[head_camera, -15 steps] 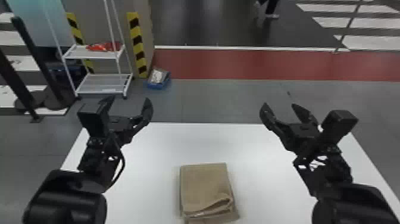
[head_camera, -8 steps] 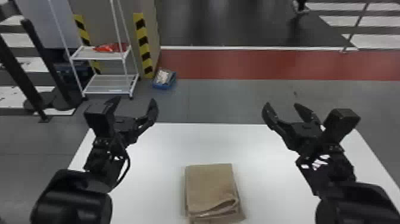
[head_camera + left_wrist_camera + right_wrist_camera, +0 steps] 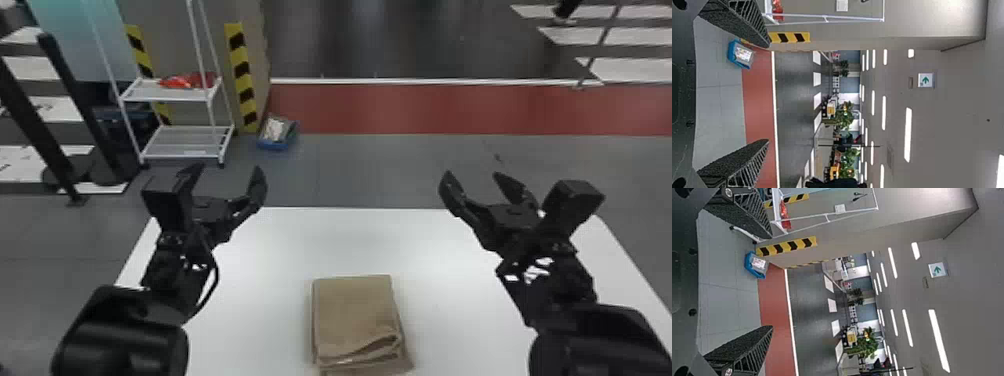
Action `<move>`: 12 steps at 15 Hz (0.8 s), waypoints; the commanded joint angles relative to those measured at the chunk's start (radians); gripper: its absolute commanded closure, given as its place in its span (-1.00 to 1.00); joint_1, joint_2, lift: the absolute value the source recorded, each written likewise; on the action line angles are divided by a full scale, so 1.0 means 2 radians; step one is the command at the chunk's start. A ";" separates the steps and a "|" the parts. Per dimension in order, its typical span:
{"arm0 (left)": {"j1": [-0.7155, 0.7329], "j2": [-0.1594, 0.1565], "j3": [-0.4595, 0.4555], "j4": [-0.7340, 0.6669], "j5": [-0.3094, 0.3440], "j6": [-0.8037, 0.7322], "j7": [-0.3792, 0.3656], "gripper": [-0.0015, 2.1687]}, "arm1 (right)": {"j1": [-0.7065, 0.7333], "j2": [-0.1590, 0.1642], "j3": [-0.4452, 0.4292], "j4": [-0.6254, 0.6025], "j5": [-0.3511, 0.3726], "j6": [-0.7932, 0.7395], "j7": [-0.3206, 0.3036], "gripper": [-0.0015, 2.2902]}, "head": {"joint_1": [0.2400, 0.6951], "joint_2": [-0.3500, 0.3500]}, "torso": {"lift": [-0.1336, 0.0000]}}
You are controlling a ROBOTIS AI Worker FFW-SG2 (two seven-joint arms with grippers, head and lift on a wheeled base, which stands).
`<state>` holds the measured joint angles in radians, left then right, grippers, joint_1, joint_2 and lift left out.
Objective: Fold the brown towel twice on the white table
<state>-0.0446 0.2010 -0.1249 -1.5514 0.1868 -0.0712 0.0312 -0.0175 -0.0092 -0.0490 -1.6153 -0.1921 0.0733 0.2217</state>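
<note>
Grey floor (image 3: 375, 170) extends beyond both claws, crossed farther out by a red strip (image 3: 425, 107). Nearer, the white desk (image 3: 280, 245) spans the space below and between the claws; in the head view the fingertips of both project past its far edge.

The left arm (image 3: 120, 345) and right arm (image 3: 595, 345) enter from the bottom of the head view, one toward each side of the desk, and point forward, roughly mirroring each other. A white rack (image 3: 185, 145) stands on the floor beyond the left claw (image 3: 225, 170).

The left claw is spread wide, fingers facing forward, its grip empty; its wrist view confirms the gap. The right claw (image 3: 472, 175) is likewise wide apart and bears no load, angled slightly inward.

The brown towel (image 3: 355, 310) lies on the desk between the claws and closer to the robot than either, folded into a compact stack, with loose layers along its near edge. It touches neither claw. A blue container (image 3: 277, 146) sits on the floor beyond the left claw, near the rack.
</note>
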 commanded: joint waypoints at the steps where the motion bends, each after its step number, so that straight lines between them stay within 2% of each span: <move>1: -0.001 0.000 0.000 0.000 -0.001 0.000 -0.002 -0.98 | -0.006 0.000 0.004 0.000 0.006 0.003 0.000 -0.94 | 0.78 0.06 | 1.00; 12: 0.000 0.002 0.010 0.000 0.000 -0.002 -0.006 -0.98 | -0.010 0.001 0.019 0.008 0.005 -0.009 -0.014 -0.94 | 0.74 0.12 | 1.00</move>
<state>-0.0445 0.2054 -0.1090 -1.5508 0.1872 -0.0743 0.0208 -0.0368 -0.0077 -0.0112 -1.5996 -0.1827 0.0547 0.1952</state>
